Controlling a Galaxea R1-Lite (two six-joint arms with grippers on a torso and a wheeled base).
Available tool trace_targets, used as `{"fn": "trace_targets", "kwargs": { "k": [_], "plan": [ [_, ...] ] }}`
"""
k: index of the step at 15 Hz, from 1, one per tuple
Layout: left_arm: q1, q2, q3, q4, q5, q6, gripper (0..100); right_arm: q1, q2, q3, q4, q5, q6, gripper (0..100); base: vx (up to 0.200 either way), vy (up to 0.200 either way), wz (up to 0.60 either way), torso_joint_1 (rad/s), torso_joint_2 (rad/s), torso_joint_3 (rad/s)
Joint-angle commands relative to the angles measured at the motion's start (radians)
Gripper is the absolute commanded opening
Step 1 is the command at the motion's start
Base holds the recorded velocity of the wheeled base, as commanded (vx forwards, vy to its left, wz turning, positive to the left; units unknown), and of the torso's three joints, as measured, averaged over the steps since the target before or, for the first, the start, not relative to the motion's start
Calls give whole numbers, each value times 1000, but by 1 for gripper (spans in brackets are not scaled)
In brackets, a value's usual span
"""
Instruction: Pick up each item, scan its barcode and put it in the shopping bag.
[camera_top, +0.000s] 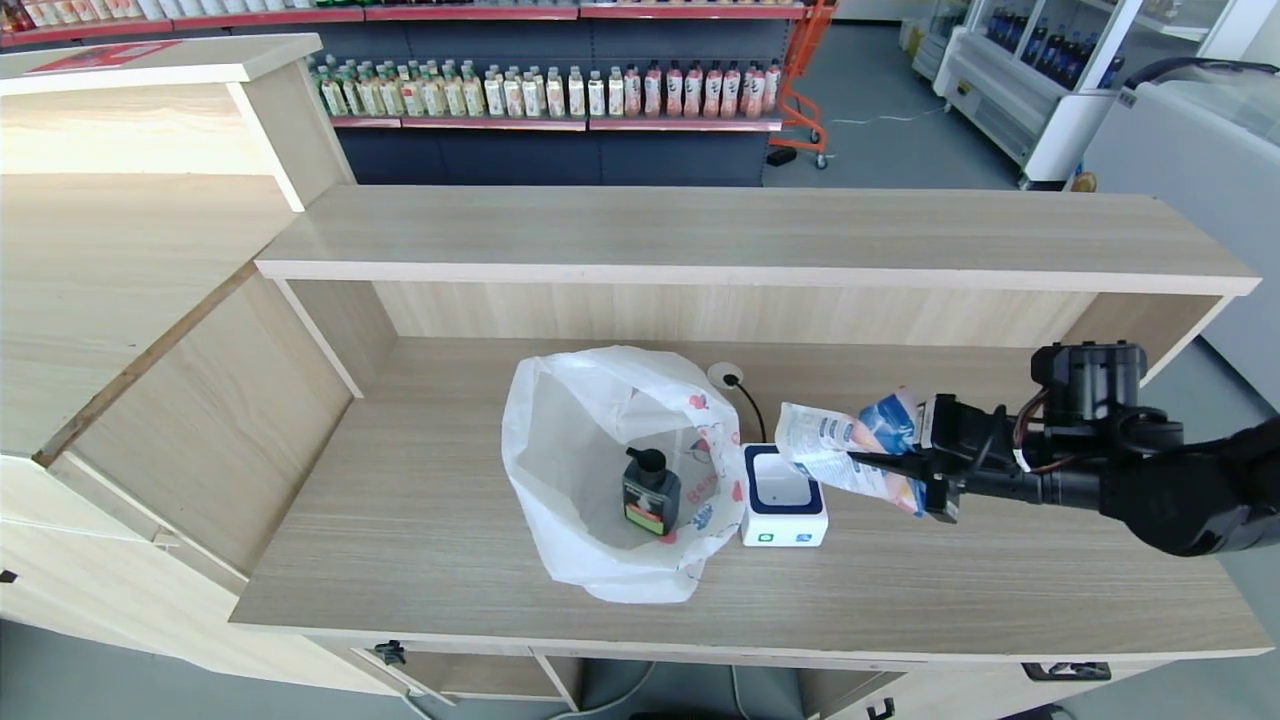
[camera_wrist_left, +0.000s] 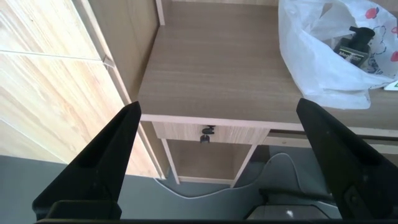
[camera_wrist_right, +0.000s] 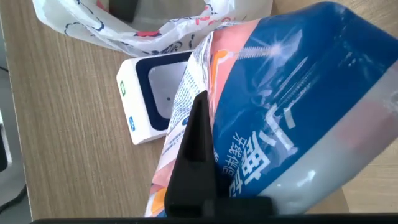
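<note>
Right arm (camera_top: 1100, 485) is extending level over counter (camera_top: 450, 520), right gripper (camera_top: 875, 462) pinching pouch (camera_top: 820, 435) above scanner (camera_top: 783, 500); left gripper (camera_wrist_left: 219, 109) is hanging spread wide.

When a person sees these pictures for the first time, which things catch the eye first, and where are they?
The right gripper holds a blue and white pouch in the air over the white scanner on the counter. Beside the scanner stands the open shopping bag, with a dark pump bottle inside it.
</note>
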Motion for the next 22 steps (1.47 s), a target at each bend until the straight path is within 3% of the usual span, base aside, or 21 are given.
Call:
{"fn": "trace_targets", "kwargs": {
  "k": [1, 6, 20, 22],
  "plan": [
    [0, 0, 0, 0, 0, 0, 100, 20, 62, -31, -2, 2, 3, 0, 0, 0, 0, 0, 0, 0],
    [0, 0, 0, 0, 0, 1, 100, 67, 105, -92, -5, 14, 12, 0, 0, 0, 0, 0, 0, 0],
    [0, 0, 0, 0, 0, 1, 100, 58, 128, -86, -66, 28, 18, 0, 0, 0, 0, 0, 0, 0],
    [0, 0, 0, 0, 0, 0, 100, 49, 4, -67, -68, 28, 229, 0, 0, 0, 0, 0, 0, 0]
  ]
}}
